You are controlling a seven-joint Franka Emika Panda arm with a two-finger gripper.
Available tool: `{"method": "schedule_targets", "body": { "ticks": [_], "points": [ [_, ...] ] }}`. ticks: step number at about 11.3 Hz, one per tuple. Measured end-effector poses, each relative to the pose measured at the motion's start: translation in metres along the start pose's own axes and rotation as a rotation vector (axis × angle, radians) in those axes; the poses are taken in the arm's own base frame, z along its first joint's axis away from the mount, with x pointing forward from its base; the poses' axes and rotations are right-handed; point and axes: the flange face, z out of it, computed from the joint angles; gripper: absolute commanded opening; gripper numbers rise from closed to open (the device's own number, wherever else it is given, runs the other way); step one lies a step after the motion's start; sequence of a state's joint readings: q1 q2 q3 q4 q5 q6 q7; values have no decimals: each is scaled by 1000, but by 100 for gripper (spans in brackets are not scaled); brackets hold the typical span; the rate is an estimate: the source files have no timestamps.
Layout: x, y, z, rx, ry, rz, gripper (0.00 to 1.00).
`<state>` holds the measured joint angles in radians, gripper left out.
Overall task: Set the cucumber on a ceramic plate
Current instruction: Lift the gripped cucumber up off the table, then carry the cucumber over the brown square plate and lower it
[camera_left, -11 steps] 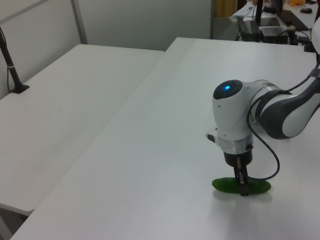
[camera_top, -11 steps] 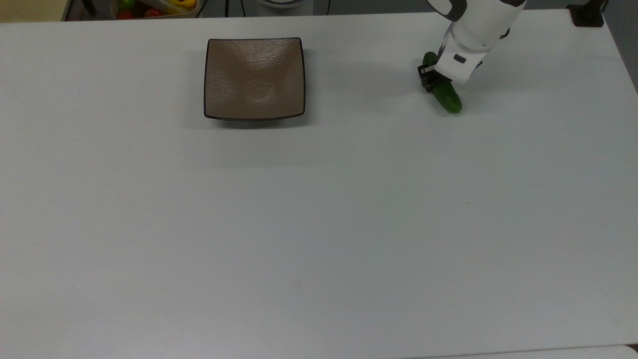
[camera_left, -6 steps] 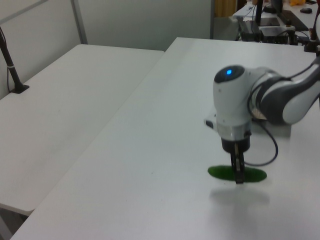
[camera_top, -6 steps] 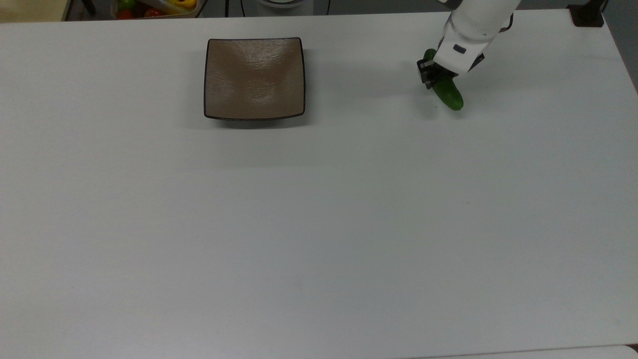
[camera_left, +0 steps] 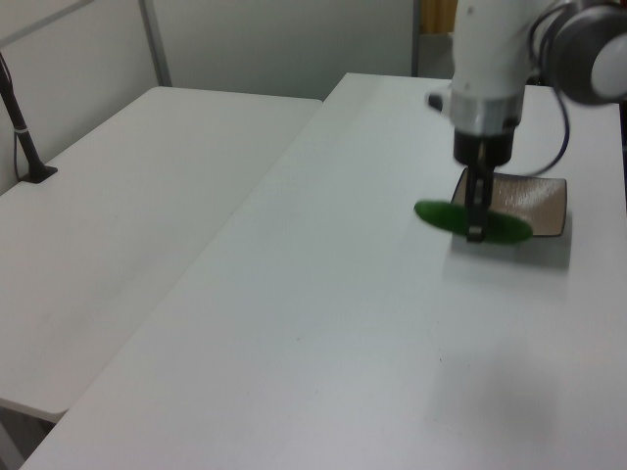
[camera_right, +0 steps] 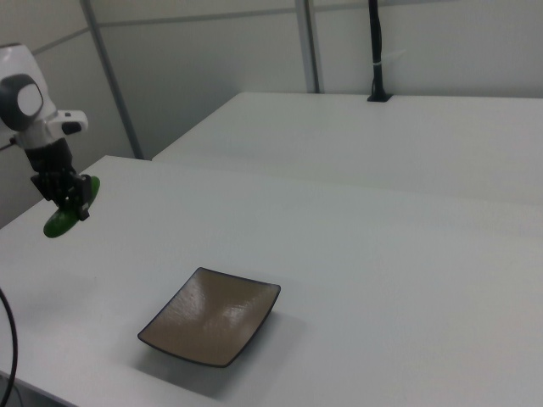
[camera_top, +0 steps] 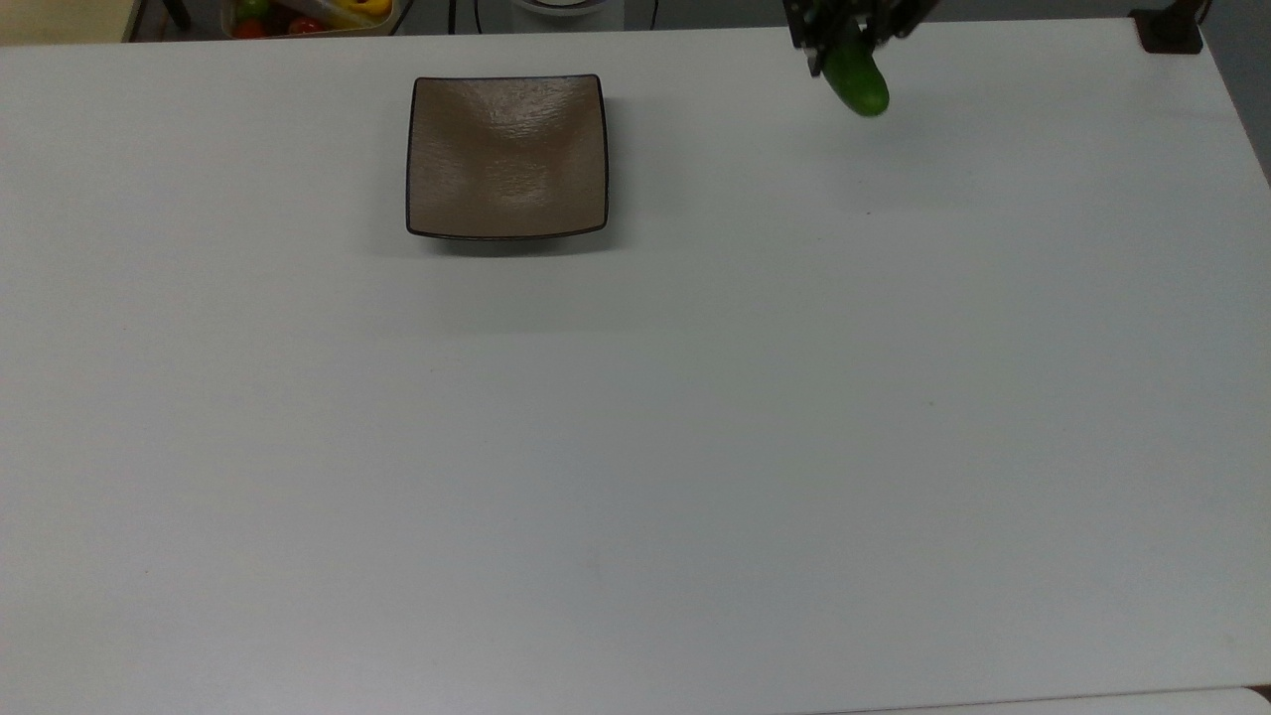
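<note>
I see the gripper (camera_left: pixel 475 220) pinching the cucumber (camera_left: pixel 473 220) at its middle, clear above the table (camera_top: pixel 695 447) (near the top view's far edge). The plate (camera_top: pixel 506 156) sits bare, well apart, open tabletop between.

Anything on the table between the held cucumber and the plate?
Nothing: in the top view, bare table runs from the cucumber to the plate.

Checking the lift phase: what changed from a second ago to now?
The gripper, shut on the cucumber throughout, has raised it off the table. A second ago the cucumber lay on the surface; now it hangs well above it, shifted toward the top view's upper edge. The ceramic plate has not moved and holds nothing.
</note>
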<state>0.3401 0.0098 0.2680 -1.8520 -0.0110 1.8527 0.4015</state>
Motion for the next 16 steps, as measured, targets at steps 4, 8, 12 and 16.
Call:
{"method": "schedule_targets", "body": {
  "ticks": [4, 8, 12, 16],
  "points": [
    [-28, 57, -57, 26, -45, -1, 4],
    [-22, 126, -64, 37, -55, 42, 6],
    [-16, 209, -55, 49, -70, 21, 6],
    [-25, 266, 4, -1, -161, -11, 9]
  ]
}}
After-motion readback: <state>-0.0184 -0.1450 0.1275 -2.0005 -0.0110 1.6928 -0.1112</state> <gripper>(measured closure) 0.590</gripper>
